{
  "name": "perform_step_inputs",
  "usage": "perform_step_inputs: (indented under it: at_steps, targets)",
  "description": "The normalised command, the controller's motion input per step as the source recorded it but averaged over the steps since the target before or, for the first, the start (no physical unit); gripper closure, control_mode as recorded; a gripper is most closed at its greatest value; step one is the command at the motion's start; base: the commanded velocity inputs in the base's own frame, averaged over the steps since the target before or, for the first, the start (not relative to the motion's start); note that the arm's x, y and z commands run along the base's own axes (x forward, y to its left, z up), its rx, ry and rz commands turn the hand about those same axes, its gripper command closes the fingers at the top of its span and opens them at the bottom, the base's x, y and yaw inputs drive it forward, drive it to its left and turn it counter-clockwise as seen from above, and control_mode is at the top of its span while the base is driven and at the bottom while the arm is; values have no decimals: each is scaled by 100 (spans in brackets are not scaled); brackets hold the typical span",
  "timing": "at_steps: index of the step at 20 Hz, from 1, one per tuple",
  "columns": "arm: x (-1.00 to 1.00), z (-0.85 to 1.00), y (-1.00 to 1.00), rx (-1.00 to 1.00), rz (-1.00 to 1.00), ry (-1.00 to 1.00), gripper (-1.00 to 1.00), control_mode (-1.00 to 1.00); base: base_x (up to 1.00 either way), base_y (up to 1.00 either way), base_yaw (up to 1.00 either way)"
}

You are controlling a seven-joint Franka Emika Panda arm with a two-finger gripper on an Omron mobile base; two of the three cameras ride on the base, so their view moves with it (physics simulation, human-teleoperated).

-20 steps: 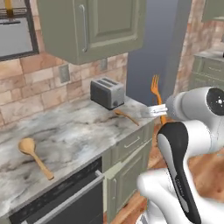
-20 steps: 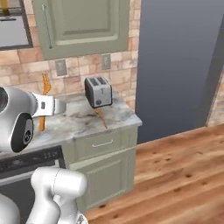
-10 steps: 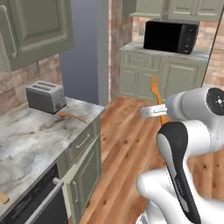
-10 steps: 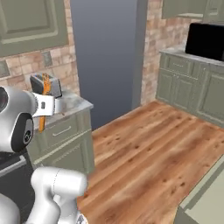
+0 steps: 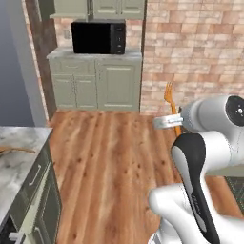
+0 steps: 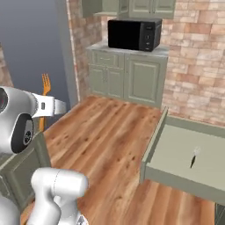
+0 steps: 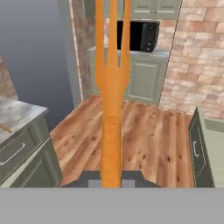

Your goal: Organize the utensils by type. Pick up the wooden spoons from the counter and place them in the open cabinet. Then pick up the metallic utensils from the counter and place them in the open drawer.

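At the hand view's centre, the two-finger gripper [image 7: 111, 183] clamps an upright orange-tan wooden fork [image 7: 112, 87] above open plank floor [image 7: 144, 131].

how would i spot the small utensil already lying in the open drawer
Find the wide sage-green drawer pulled open at the lower right of the right base view. On its plain floor lies a slim utensil with a pale silvery head and thin dark handle, unlike the orange wooden fork in the gripper.

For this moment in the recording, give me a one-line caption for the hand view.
Gripper shut on an orange-tan wooden fork, tines pointing up toward a black microwave across the plank floor.
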Motion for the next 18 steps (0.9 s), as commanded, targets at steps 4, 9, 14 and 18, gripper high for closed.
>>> perform_step_inputs:
  at_steps: [4, 9, 14, 18]
  targets:
    - [0, 0, 0, 0, 0, 0, 100, 100, -17, -1, -65]
    - [0, 0, 0, 0, 0, 0, 100, 100, 0, -6, -50]
    - [0, 0, 0, 0, 0, 0, 100, 100, 12, -18, -9]
    - [0, 0, 0, 0, 0, 0, 100, 100, 29, -37, 0]
